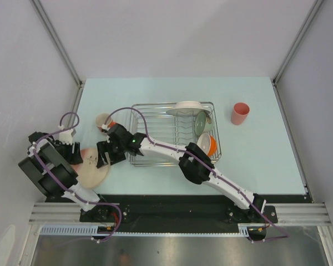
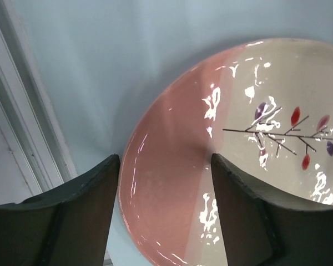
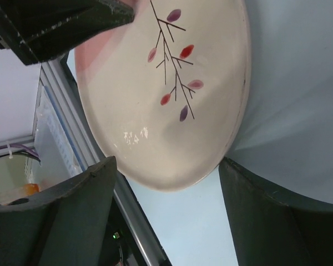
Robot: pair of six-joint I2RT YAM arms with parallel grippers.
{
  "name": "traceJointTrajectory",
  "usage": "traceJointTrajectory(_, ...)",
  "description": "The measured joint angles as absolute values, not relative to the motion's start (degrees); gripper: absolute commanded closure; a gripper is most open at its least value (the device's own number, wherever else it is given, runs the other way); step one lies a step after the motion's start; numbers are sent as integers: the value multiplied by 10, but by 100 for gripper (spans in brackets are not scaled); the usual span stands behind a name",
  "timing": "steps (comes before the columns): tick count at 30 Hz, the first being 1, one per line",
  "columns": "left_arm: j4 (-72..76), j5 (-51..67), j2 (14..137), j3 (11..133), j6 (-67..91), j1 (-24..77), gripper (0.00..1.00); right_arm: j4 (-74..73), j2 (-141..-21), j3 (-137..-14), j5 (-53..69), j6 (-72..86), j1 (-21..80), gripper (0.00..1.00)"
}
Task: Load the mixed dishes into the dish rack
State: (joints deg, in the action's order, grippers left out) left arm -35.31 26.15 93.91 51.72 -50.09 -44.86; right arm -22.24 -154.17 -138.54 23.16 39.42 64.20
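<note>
Left of the dish rack (image 1: 155,105), cream and salmon-pink plate (image 1: 94,172): branch motif (image 3: 175,66) plain from the wrists, faint from above. Left gripper (image 2: 164,160) and right gripper (image 3: 167,163) spread wide over it, clasping nothing.

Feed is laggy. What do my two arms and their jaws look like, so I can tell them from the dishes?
They match. The left arm and right arm have white links between bulky black joint housings, and a purple cable runs along each. A small green light glows near the right wrist. Both sets of jaws are plain dark grey wedges with no visible markings.
</note>
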Motion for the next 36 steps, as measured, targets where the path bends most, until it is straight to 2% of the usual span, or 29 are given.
traceJointTrajectory(8,-342,265,931,521,-522,-441,37,-229,-1542,-1385,234,394,642,39)
traceJointTrajectory(11,-335,260,924,517,-534,-433,38,-229,-1542,-1385,234,394,642,55)
traceJointTrajectory(12,-328,260,922,515,-540,-427,39,-230,-1542,-1385,235,394,642,64)
traceJointTrajectory(14,-319,262,921,514,-544,-419,39,-232,-1542,-1385,236,392,643,74)
traceJointTrajectory(15,-315,264,921,513,-545,-415,39,-232,-1542,-1385,239,391,643,86)
traceJointTrajectory(18,-306,268,921,509,-554,-405,39,-190,-1542,-1373,244,391,648,100)
traceJointTrajectory(24,-338,276,912,509,-568,-391,39,-122,-1537,-1334,243,384,665,100)
traceJointTrajectory(31,-407,294,909,517,-575,-387,39,-118,-1505,-1284,210,350,672,100)
traceJointTrajectory(32,-414,296,908,517,-575,-387,39,-124,-1499,-1280,202,343,672,91)
traceJointTrajectory(33,-419,298,908,517,-575,-387,39,-130,-1494,-1276,195,335,672,74)
traceJointTrajectory(35,-430,303,908,518,-574,-387,39,-151,-1482,-1274,174,309,673,53)
traceJointTrajectory(36,-437,303,908,520,-572,-387,39,-165,-1473,-1274,161,288,674,46)
